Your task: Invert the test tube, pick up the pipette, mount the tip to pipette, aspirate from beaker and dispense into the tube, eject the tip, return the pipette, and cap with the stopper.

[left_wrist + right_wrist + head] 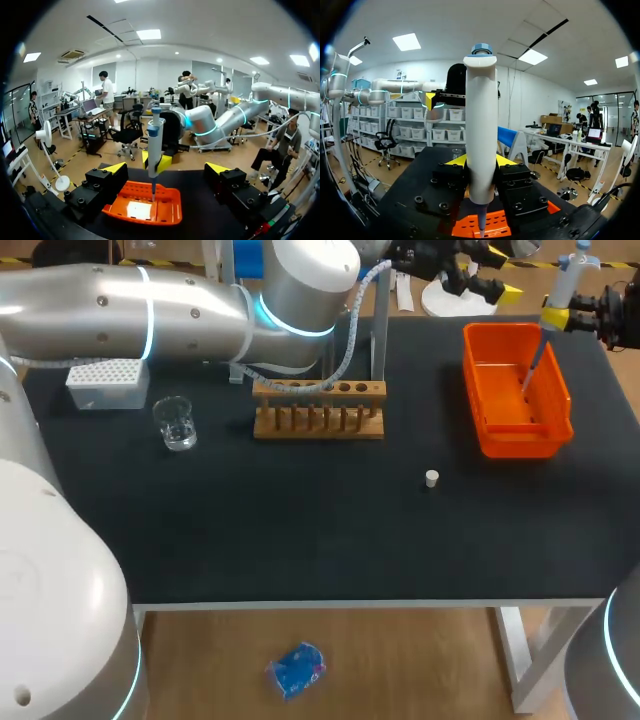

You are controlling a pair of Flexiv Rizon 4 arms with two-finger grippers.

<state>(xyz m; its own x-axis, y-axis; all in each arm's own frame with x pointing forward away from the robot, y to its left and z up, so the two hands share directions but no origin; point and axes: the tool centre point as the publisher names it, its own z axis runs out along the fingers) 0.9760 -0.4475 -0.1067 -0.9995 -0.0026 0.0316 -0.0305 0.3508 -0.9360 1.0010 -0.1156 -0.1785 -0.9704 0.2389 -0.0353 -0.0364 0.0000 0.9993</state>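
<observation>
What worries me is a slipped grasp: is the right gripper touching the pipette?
Touching. The right wrist view shows the pipette standing upright in the right gripper, with both yellow-tipped fingers pressed against its white body from opposite sides.

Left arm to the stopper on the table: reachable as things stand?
Probably yes. The left gripper is open and empty, and the stopper stands alone, clear of the orange bin and the rack.

Orange tray (520,447), white pipette (567,282) (blue-topped), black table (300,525)
</observation>
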